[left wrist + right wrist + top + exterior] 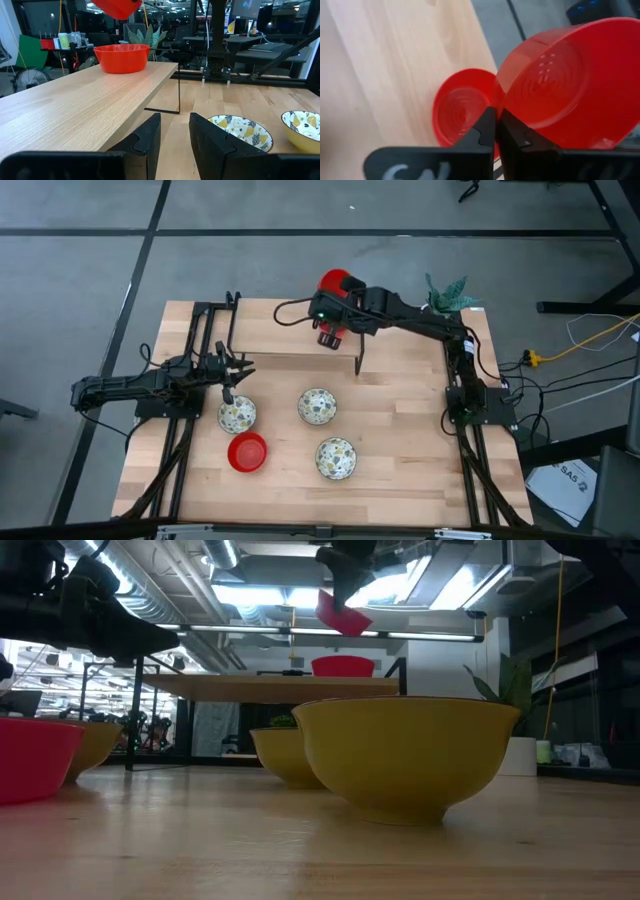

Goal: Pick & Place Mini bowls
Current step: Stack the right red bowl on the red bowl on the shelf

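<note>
Behind the wooden table (400, 450) runs a grey floor, and a raised wooden shelf (300, 325) stands along the table's far side. The right gripper (496, 127) has its fingers closed on the rim of a red bowl (565, 85), which hangs tilted above the shelf. Directly below and just beside it, a second red bowl (462, 107) stands upright on the shelf, so I judge that the coming move is a short descent, either into that bowl or next to it. Both bowls are plain, glossy and round, with fine rings inside.

The left gripper (174, 131) hovers with a narrow gap between its fingers, near a patterned bowl (237, 415). Two more patterned bowls (317, 406) (336, 457) and a third red bowl (247, 452) wait on the table, well apart from the shelf.
</note>
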Controlling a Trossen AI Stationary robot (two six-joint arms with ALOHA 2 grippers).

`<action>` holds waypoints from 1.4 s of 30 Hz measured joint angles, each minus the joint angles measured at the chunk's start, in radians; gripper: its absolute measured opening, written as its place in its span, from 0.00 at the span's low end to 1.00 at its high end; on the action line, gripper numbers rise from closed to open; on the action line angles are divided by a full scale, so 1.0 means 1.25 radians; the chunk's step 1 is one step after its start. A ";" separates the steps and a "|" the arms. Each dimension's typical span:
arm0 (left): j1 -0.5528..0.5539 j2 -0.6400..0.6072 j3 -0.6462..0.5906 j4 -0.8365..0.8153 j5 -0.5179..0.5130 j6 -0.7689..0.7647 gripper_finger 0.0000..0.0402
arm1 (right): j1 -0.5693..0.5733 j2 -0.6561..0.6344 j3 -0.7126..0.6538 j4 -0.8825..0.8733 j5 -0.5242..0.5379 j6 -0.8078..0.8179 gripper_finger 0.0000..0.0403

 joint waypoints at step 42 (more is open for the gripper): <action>0.000 0.000 0.000 0.000 0.000 0.000 0.24 | -0.077 0.000 0.000 -0.148 -0.293 -0.162 0.02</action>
